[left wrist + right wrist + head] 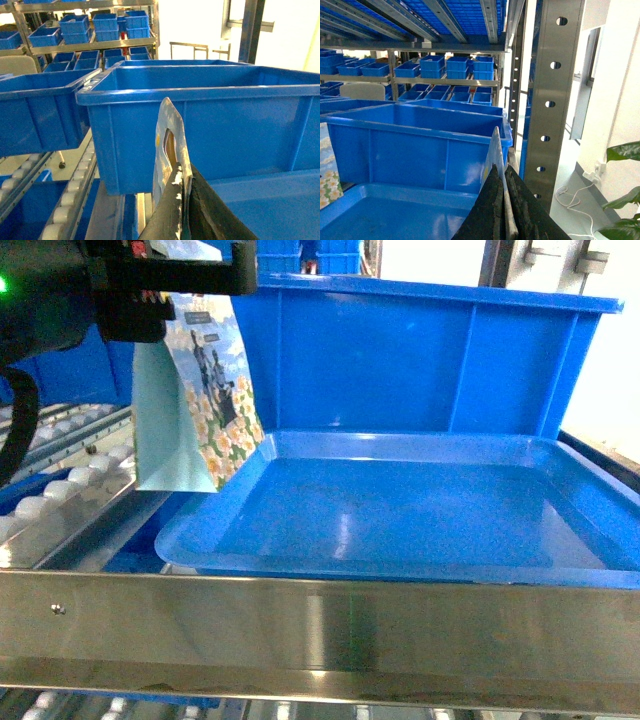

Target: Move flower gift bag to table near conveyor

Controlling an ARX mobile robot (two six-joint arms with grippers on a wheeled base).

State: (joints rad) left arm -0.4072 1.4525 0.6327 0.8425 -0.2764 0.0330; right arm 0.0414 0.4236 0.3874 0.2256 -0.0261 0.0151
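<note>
Carrying the flower gift bag (205, 390) aloft, lifted but not yet delivered.
The left hand (182, 187) was clamped on its top edge, left of the blue tray (400, 565); the right hand (503, 192) pinched a thin card; no surface showed.

1. A warehouse or logistics storeroom: steel racking (445, 80) holds rows of identical blue plastic bins (432, 65).
2. Sloping roller conveyor tracks (60, 495) with stainless frames run beside a blue tray (400, 510) and a large blue crate (200, 125).
3. A perforated metal upright (552, 100) and a bare pale floor suit an industrial space.
</note>
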